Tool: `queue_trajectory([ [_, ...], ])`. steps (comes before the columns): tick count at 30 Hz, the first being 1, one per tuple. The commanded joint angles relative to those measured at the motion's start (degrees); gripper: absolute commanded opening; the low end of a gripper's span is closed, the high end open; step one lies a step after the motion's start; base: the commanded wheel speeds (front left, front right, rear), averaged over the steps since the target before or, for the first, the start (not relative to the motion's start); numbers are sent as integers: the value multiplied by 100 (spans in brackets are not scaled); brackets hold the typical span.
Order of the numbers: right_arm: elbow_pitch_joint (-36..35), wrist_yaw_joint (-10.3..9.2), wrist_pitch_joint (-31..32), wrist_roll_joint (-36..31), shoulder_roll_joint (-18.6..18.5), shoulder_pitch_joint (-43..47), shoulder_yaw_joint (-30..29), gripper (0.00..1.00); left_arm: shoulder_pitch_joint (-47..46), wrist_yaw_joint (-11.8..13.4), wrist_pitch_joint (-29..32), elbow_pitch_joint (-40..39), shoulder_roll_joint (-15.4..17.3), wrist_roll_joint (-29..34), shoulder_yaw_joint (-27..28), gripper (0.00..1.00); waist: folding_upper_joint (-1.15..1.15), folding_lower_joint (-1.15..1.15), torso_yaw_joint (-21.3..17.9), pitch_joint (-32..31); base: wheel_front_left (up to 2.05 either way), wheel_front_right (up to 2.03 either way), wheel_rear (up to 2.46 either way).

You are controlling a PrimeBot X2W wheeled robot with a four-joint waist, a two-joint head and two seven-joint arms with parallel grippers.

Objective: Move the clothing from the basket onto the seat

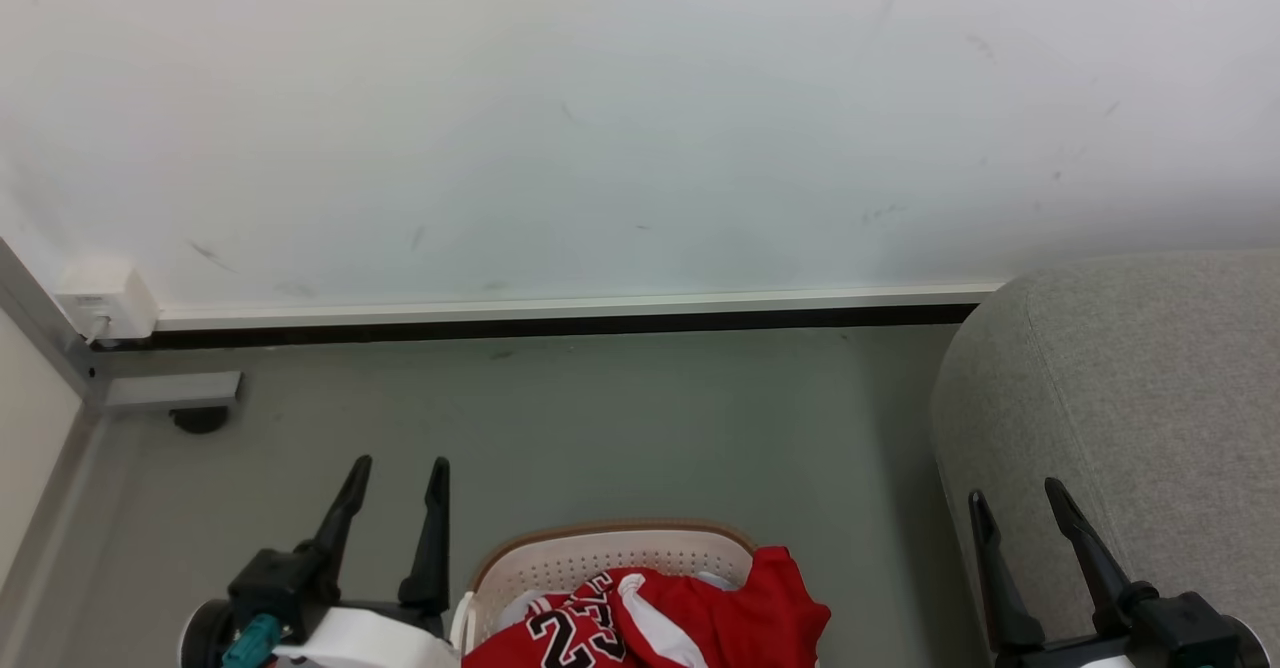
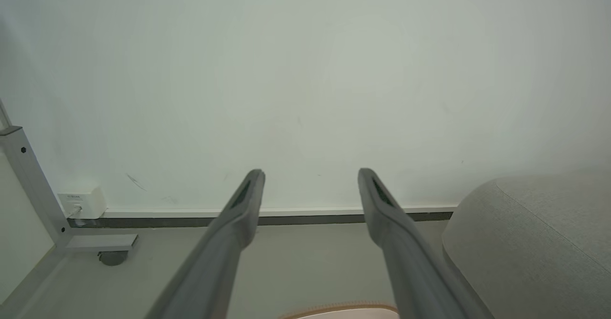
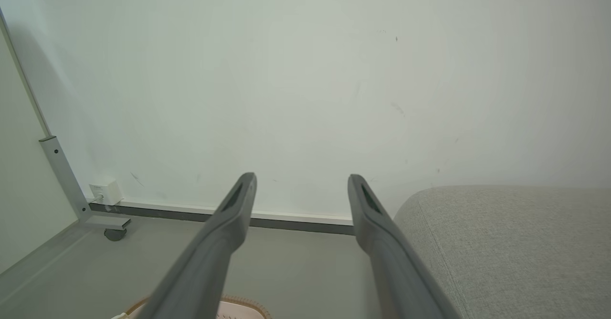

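1. While both end effectors hang with fingers spread and nothing between them, we note the left end effector (image 1: 400, 463) just left of the basket (image 1: 610, 538) and the right end effector (image 1: 1013, 490) against the seat (image 1: 1130, 398).
2. We see the red jersey (image 1: 650, 618) heaped in the basket, one fold over its right rim, with white cloth (image 1: 522, 608) showing beneath.
3. We judge it light, limp and slippery. Pinch a bunched ridge near the numerals, not a flat panel.

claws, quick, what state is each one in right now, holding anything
Left claw: open, holding nothing.
Right claw: open, holding nothing.
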Motion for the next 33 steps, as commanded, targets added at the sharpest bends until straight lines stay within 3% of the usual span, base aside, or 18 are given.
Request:
queue_trajectory([
  [1, -7, -12, -1, 60, 4, 28, -8, 100, -53, -18, -4, 11, 18, -28, 5, 100, 0, 0, 2, -2, 0, 0, 0],
  [33, 24, -12, 0, 100, 8, -20, 32, 100, -72, -19, -5, 16, 18, -11, 5, 100, 0, 0, -186, 191, 0, 0, 0],
])
